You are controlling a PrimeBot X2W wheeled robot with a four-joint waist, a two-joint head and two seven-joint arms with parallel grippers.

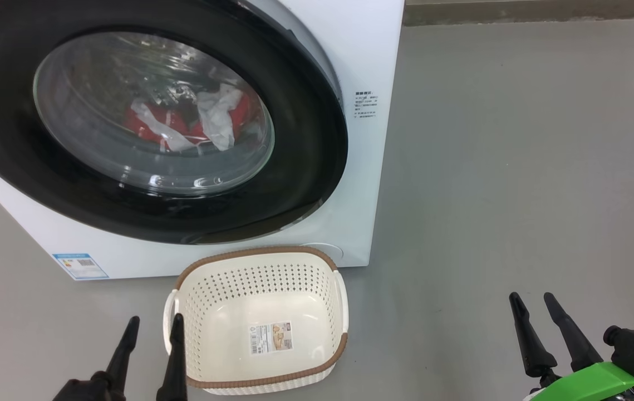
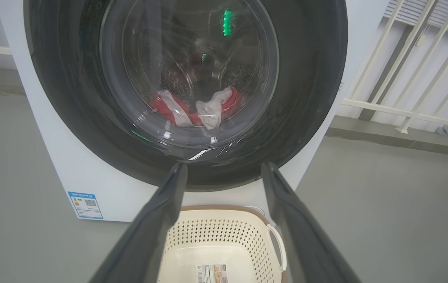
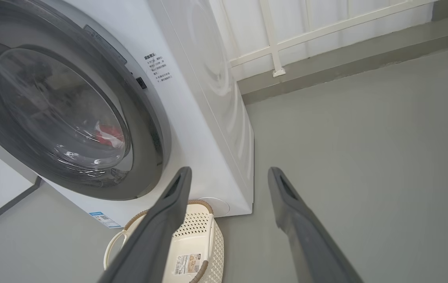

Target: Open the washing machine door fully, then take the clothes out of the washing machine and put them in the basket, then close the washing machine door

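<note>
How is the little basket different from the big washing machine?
The basket is small and low; the washing machine towers behind it. The basket is open and empty; the washing machine is shut by its door, with red clothes inside. The basket's rim is brown; the washing machine's door rim is black. Both stand on the grey floor.

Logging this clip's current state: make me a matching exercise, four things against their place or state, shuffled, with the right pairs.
1. round black-rimmed glass washing machine door
2. red and white fabric clothes
3. cream perforated plastic basket
4. left gripper

A. on the floor, holding only a label
B. closed
C. inside the drum
D. open, holding nothing

Pairs: 1-B, 2-C, 3-A, 4-D
</note>
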